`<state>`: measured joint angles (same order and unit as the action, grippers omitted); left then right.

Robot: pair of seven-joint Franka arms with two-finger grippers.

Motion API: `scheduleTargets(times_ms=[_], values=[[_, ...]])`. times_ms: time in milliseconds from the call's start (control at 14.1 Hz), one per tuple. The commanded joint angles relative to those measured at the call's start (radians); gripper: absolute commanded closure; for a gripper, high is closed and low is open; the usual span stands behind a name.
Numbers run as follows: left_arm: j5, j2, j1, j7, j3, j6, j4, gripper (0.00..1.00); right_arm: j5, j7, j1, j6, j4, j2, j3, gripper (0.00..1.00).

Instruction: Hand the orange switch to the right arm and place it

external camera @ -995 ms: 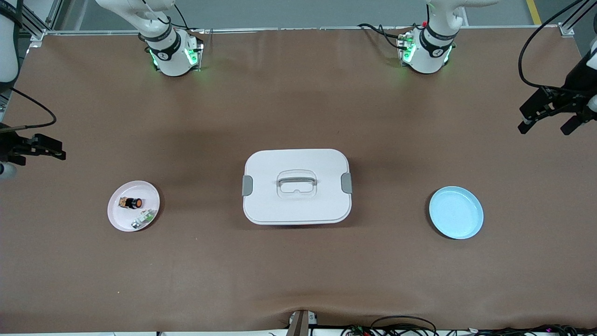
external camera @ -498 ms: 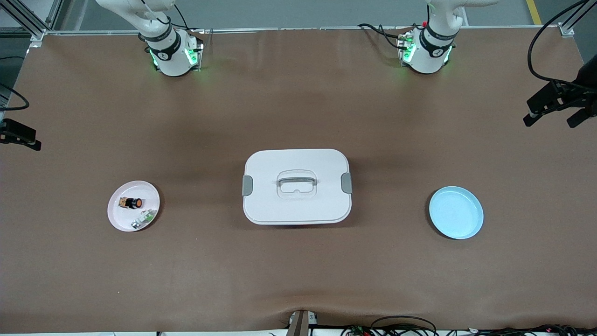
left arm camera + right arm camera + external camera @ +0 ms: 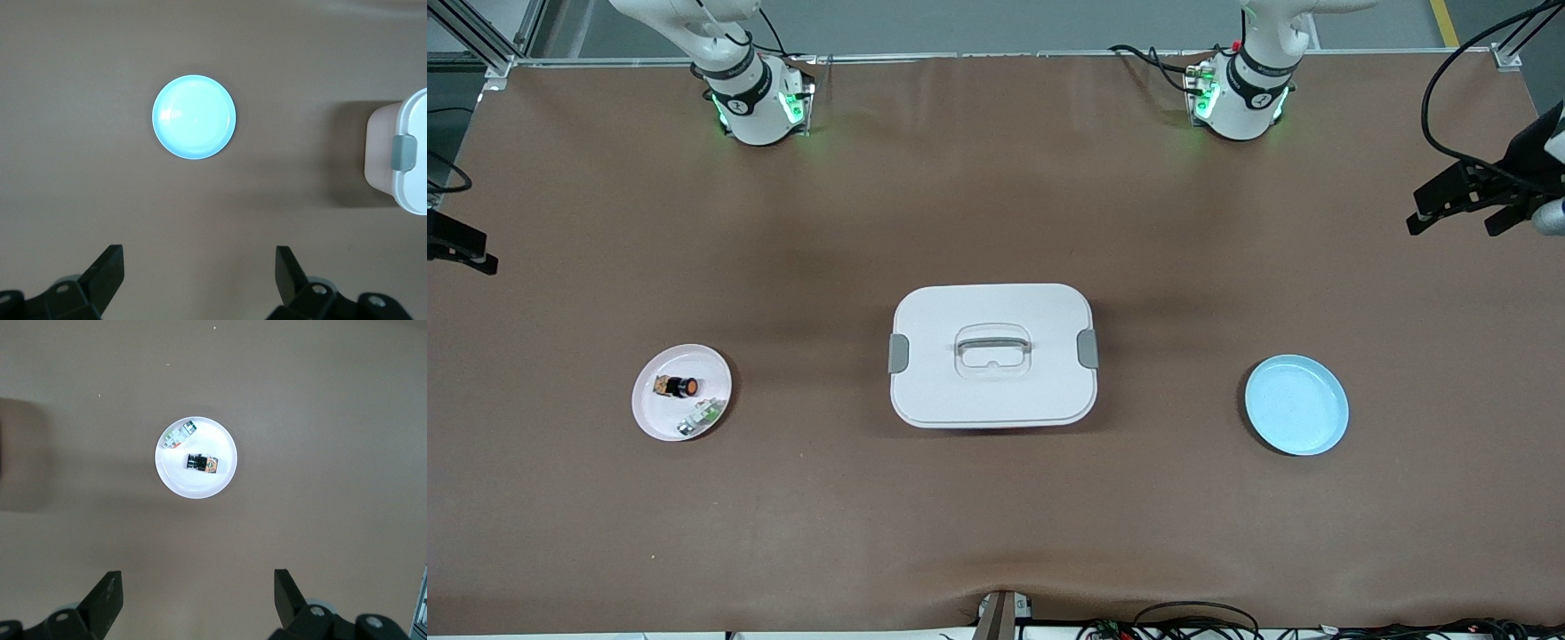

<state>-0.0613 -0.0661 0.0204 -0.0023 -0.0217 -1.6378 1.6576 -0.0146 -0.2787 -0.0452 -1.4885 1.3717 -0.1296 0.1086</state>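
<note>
In the front view, the orange switch (image 3: 686,387) is seen lying on the pink plate (image 3: 654,418), beside a small green-white-silver part (image 3: 701,416). That plate is set toward the right arm's end of the table, with the white lidded box (image 3: 992,354) at mid-table and the blue plate (image 3: 1296,404) toward the left arm's end. The right gripper (image 3: 461,249) is held high at the table's edge, well apart from the pink plate; only part of it is shown. The left gripper (image 3: 1463,213) is held high at its own end, fingers spread.

In the left wrist view, the left gripper (image 3: 199,272) is shown with fingers wide apart and nothing between them, the blue plate (image 3: 194,117) well below it.

In the right wrist view, the right gripper (image 3: 198,595) is likewise spread and empty, high above the pink plate (image 3: 196,484), on which the orange switch (image 3: 202,463) is seen.
</note>
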Motion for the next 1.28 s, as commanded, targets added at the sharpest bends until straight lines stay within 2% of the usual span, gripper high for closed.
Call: scheduleTargets(times_ms=[0,142,284,426,640,782,995,1208], values=[[0.026,0.025,0.001,-0.008,0.002,-0.030,-0.015,0.00,0.022,0.016,-0.018,0.048,0.004,0.050,-0.009,0.00],[0.025,0.038,0.003,-0.010,0.003,-0.045,-0.018,0.00,0.057,0.016,-0.054,0.068,0.009,0.051,-0.007,0.00],[0.026,0.040,0.003,-0.008,0.005,-0.047,-0.018,0.00,0.158,0.012,-0.122,0.099,0.009,0.050,-0.007,0.00],[0.024,0.051,0.003,-0.013,0.006,-0.047,-0.019,0.00,0.176,0.001,-0.137,0.122,0.007,0.050,-0.009,0.00],[0.023,0.051,0.006,-0.015,0.006,-0.048,-0.030,0.00,0.159,0.018,-0.111,0.123,0.006,0.056,-0.015,0.00],[0.023,0.051,0.006,-0.015,0.008,-0.047,-0.035,0.00,0.150,0.125,-0.095,0.125,0.006,0.061,-0.017,0.00],[0.023,0.051,0.001,-0.015,0.008,-0.047,-0.035,0.00,0.001,0.220,0.031,0.120,0.004,0.073,-0.018,0.00],[0.023,0.051,0.001,-0.016,0.008,-0.047,-0.035,0.00,-0.005,0.201,0.028,0.119,0.003,0.073,-0.021,0.00]])
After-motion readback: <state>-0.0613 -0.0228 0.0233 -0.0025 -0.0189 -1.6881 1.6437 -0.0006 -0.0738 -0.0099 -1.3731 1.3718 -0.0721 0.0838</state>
